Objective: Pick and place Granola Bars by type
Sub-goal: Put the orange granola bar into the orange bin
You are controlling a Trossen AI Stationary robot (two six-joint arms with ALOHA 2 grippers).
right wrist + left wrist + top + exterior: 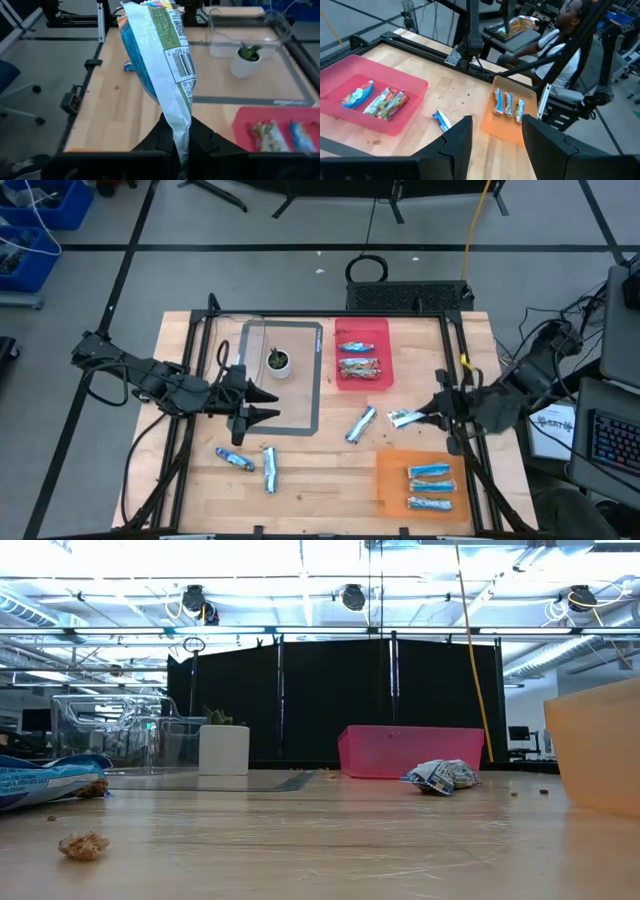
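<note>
A blue granola bar (165, 60) hangs clamped in the right gripper's (432, 416) jaws above the table (320, 470), mid-carry; next it likely needs lowering into the orange tray (392, 485). Left gripper (272, 404) waits, jaws apart

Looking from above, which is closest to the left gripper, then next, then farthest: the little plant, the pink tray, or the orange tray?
From the left gripper:
1. Plant, just behind it on the mat.
2. Pink tray, past the plant toward the table's middle back.
3. Orange tray, at the front on the right arm's side.
</note>
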